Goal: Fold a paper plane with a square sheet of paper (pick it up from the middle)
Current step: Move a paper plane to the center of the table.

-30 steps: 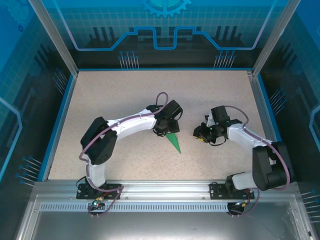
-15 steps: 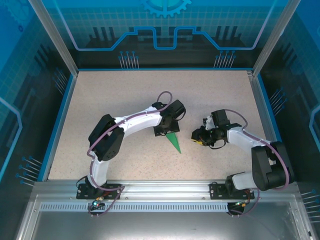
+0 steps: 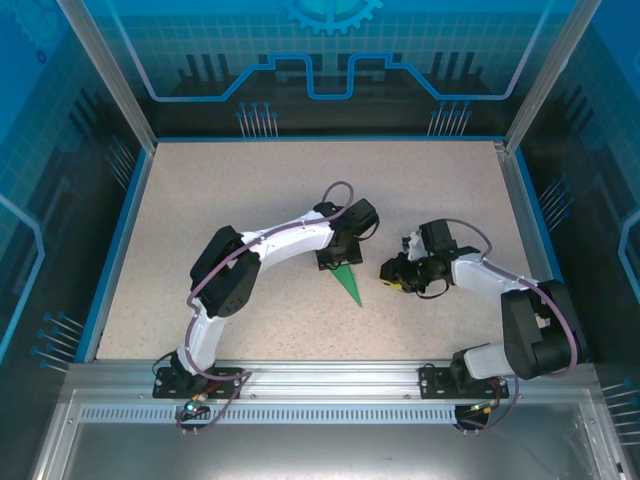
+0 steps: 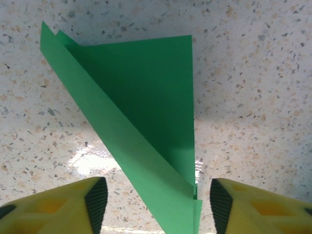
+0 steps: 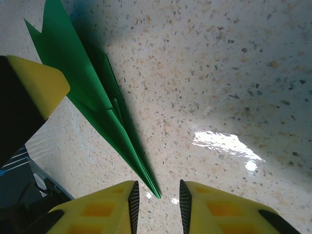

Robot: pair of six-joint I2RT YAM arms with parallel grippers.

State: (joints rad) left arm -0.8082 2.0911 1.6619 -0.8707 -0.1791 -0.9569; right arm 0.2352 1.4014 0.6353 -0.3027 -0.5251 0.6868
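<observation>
The green sheet of paper (image 3: 347,283) lies on the speckled table, folded into a narrow pointed dart with layered creases. In the left wrist view the paper (image 4: 146,112) runs down between my left gripper's (image 4: 156,204) yellow fingers, which stand wide open and touch nothing. My left gripper (image 3: 335,258) hovers over the dart's broad end. My right gripper (image 3: 392,272) is just right of the dart. In the right wrist view the paper (image 5: 92,92) narrows to a tip at the mouth of my right gripper (image 5: 157,204), whose jaws are narrowly open and empty.
The table (image 3: 230,200) has a blue raised rim, and an aluminium rail (image 3: 320,385) runs along the near edge. A yellow finger of the left gripper (image 5: 36,85) shows at the left of the right wrist view, close to the paper.
The left arm has leaned right and its gripper has stayed over the paper. The right gripper has crept left toward the paper's tip. The paper has stayed put.
</observation>
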